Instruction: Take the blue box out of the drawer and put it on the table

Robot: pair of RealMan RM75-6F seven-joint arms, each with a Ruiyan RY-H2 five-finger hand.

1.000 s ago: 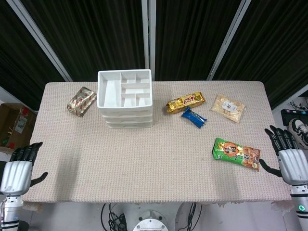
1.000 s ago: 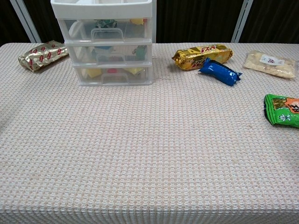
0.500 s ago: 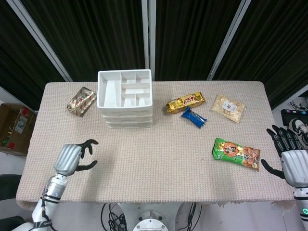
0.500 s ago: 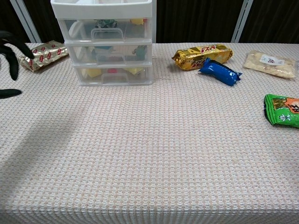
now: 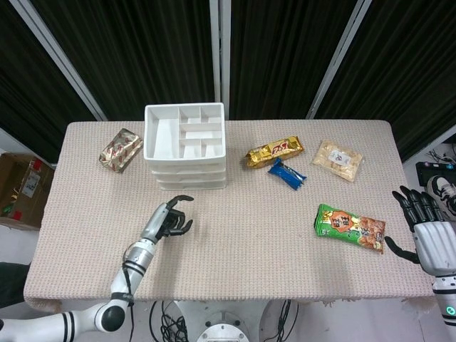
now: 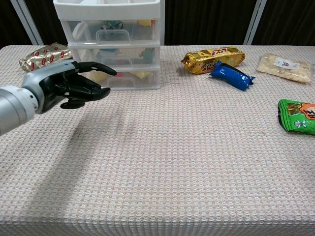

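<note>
Left hand (image 5: 168, 221) has advanced from the table's near-left edge to just in front of the drawer unit (image 5: 187, 146), fingers apart, holding nothing. Judged: reach toward a drawer front; all drawers closed, none pulled yet. Blue box: something blue shows faintly inside the middle drawer (image 6: 114, 55), identity uncertain. Right hand (image 5: 426, 231) hangs off the near-right corner, spread and empty. Count: one three-drawer unit, five snack packets on the table (image 5: 249, 235), two hands.
</note>
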